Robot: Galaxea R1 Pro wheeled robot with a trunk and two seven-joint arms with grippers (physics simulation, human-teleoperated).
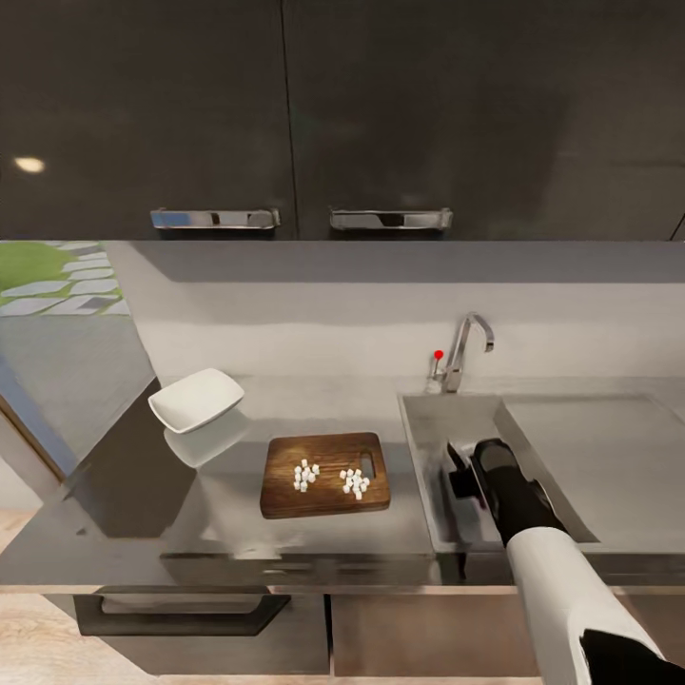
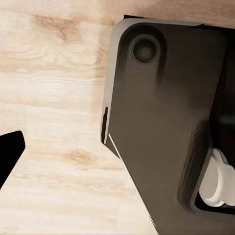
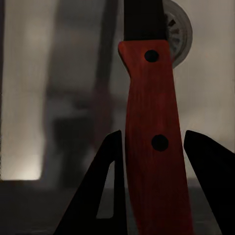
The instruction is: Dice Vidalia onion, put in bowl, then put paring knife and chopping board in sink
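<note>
Red knife handle [image 3: 149, 147] sits between the right gripper's [image 3: 154, 166] fingers down in the sink [image 1: 423, 447]; looks like there's a gap, so probably let go. Paring knife's light, stiff, slick. Diced onion [image 1: 330, 478] sits on the chopping board [image 1: 285, 495].

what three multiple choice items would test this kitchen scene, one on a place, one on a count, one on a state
1. Where is the bowl?
A. on the countertop, left of and behind the chopping board
B. in the sink
C. on the board

2. How many heaps of diced onion lie on the board?
A. none
B. two
C. five

3. How do the right gripper jaws stand around the knife?
A. shut tight on the handle
B. spread either side of the handle, gaps showing
C. nowhere near it

Answers: 1 A, it sits near the left end of the counter; 2 B, two white clusters; 3 B, gaps show beside the red handle.
</note>
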